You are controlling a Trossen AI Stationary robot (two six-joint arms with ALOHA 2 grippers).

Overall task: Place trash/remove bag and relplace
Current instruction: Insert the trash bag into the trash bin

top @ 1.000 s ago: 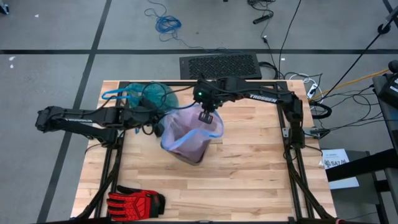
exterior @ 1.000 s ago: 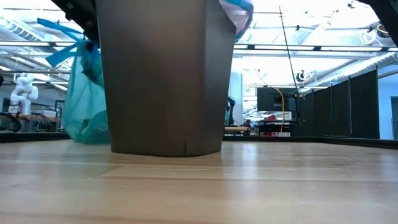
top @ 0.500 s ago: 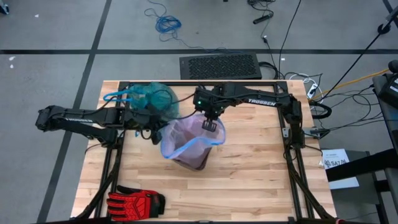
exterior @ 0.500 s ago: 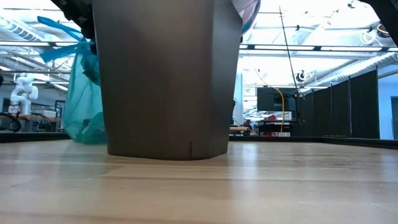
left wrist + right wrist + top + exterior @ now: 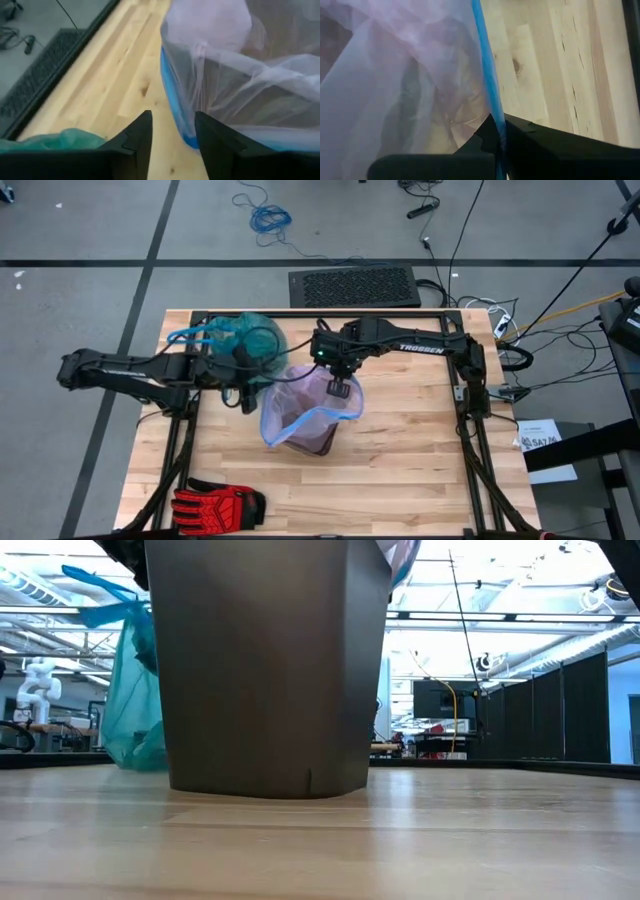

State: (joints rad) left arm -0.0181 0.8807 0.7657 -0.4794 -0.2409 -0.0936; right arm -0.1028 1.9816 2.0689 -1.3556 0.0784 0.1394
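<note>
While the left arm reaches in from the table's [image 5: 420, 480] left edge, its gripper [image 5: 248, 387] hangs just beside the bin [image 5: 265, 670], fingers [image 5: 137, 137] spread with bare wood between them and nothing held; the blue rim of the lilac bag [image 5: 305, 402] lies just ahead of the fingertips. At the table's near left corner lies a red-and-black glove [image 5: 215, 504], well apart from everything else. Behind the left gripper, near the far left corner, the teal-green bag [image 5: 245, 335] sits bunched on the wood, its blue drawstring loops [image 5: 185, 333] trailing toward the left edge; in the low view it stands just left of the bin. The dark bin stands upright near the table's middle, the pale lilac bag draped into its mouth and over its rim. From the far right corner the right arm stretches across the far edge, its gripper [image 5: 339, 385] pressed together on the lilac bag's blue rim [image 5: 487, 80] at the bin's far side. No trash can be made out inside the bin.
</note>
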